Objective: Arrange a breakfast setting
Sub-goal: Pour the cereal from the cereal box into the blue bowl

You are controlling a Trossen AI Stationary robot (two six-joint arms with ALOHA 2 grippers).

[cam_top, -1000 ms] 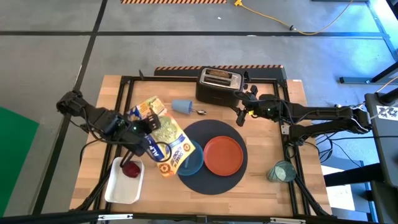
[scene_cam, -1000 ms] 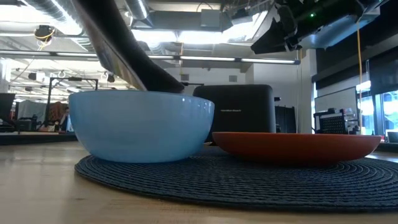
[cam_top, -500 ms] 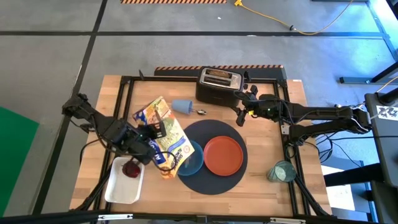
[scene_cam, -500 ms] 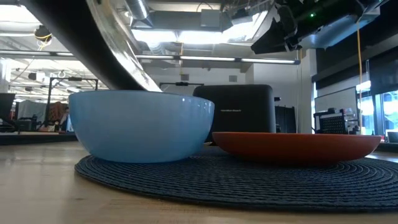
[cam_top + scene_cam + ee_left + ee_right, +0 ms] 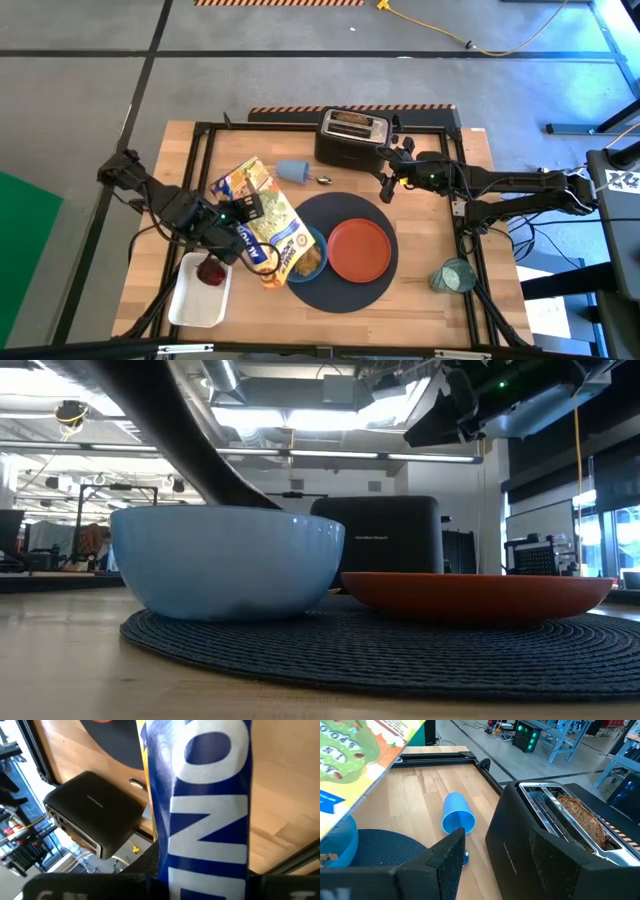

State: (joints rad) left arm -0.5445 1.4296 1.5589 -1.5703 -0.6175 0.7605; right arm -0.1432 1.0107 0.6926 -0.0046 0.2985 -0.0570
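My left gripper (image 5: 238, 240) is shut on a yellow and blue cereal box (image 5: 262, 215), tilted over the blue bowl (image 5: 306, 260), which holds brown cereal. The bowl and the orange plate (image 5: 358, 249) stand on the dark round placemat (image 5: 340, 290). The red fruit (image 5: 210, 272) lies in the white tray (image 5: 196, 300). The toast (image 5: 580, 817) sticks up in the black toaster (image 5: 350, 137). The spoon (image 5: 323, 180) lies beside a blue cup (image 5: 292, 171) on its side. The teal glass (image 5: 452, 276) is at the right edge. My right gripper (image 5: 386, 186) is open near the toaster. My left gripper pinches the cereal box between its two fingers, with the box's blue narrow side (image 5: 200, 865) facing the wrist. It comes at the box from the table's left. The box is lifted clear and tilted, its lower end (image 5: 288, 266) over the bowl.
The toaster stands at the far edge behind the placemat. The blue cup and spoon lie between toaster and placemat. The white tray sits at the near left corner. Black frame rails run along the table's edges. Bare wood lies right of the placemat.
My left gripper has shifted toward the near edge and the bowl and has tipped the cereal box more steeply. The box's lower end now hangs over the bowl, and brown cereal has appeared in the bowl.
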